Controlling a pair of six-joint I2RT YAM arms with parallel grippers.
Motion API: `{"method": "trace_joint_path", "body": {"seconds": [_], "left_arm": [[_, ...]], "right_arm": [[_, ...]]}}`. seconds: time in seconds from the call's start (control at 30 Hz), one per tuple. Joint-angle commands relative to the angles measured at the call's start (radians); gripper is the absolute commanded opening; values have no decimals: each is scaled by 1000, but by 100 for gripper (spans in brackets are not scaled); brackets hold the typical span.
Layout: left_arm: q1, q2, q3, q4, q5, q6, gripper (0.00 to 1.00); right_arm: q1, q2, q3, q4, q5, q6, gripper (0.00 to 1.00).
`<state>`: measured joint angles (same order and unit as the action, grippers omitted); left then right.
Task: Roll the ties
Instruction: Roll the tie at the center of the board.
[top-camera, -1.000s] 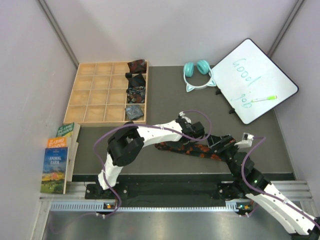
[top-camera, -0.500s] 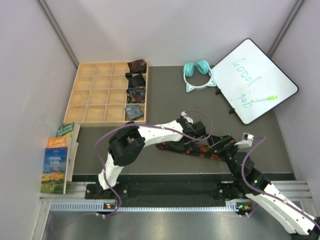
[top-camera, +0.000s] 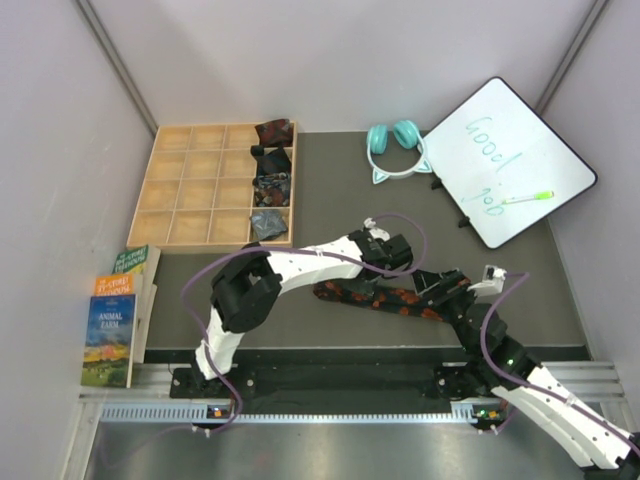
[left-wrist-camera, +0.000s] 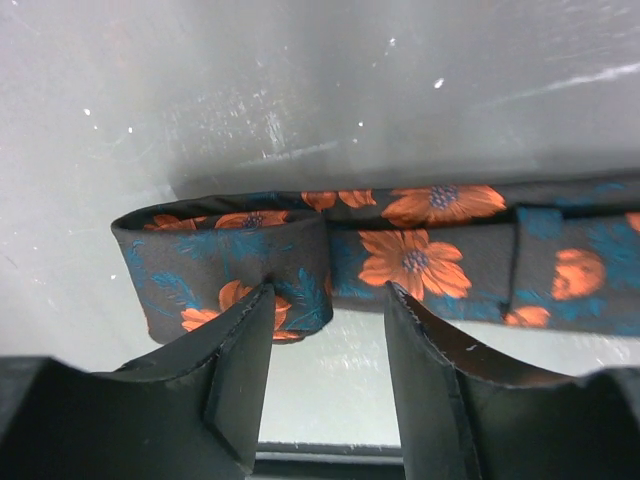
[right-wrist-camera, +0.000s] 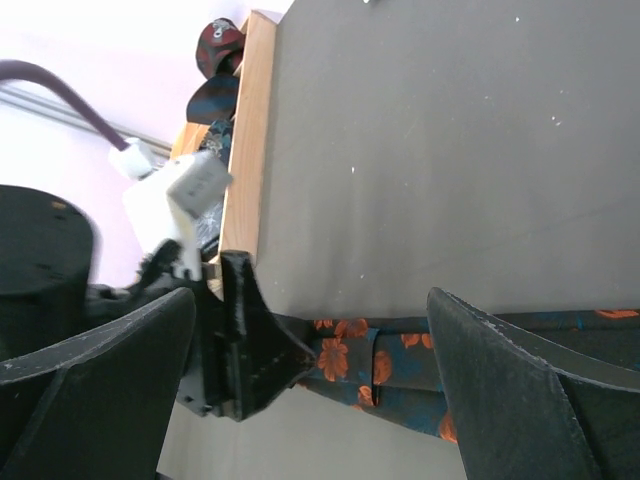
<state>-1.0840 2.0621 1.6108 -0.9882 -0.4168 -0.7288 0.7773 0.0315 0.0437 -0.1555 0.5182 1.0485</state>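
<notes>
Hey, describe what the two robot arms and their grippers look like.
The left arm and right arm have white links, black joints and a purple cable each. The left gripper and right gripper each carry two black wedge-shaped fingers.

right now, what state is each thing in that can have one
floral tie, unrolled, lying flat, one end folded over
left claw, open, at the folded end
right claw, open wide, over the tie
rolled ties, four, rolled up, in the right column of the tray
headphones, lying flat
</notes>
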Motion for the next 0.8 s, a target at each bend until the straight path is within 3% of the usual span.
{"method": "trace_joint_path", "body": {"seconds": [0.0, 0.13, 0.3, 0.43, 0.53, 0.6, 0.63, 0.67, 0.77], "left_arm": [[21, -132, 26, 22, 24, 15, 54], [44, -230, -24, 22, 33, 20, 54], [99, -370, -150, 52, 62, 32, 52], [166, -531, -308, 81, 78, 43, 51], [248, -640, -424, 115, 119, 65, 50], [315, -718, -480, 173, 185, 94, 48], [352, -741, -527, 198, 202, 98, 47], [366, -761, -551, 235, 222, 107, 46], [395, -815, -609, 287, 268, 124, 43]], "right_arm": [[-4, 10, -62, 54, -12, -22, 99], [-4, 22, -65, 86, -36, -48, 98], [-4, 91, -71, 230, -139, -136, 82], [-4, 263, 26, 254, -190, -142, 73], [-4, 503, 146, 261, -283, -154, 60], [-4, 706, 229, 257, -384, -166, 44], [-3, 770, 317, 245, -420, -168, 29], [-1, 886, 361, 240, -479, -174, 21], [4, 1001, 479, 270, -558, -176, 8]]}}
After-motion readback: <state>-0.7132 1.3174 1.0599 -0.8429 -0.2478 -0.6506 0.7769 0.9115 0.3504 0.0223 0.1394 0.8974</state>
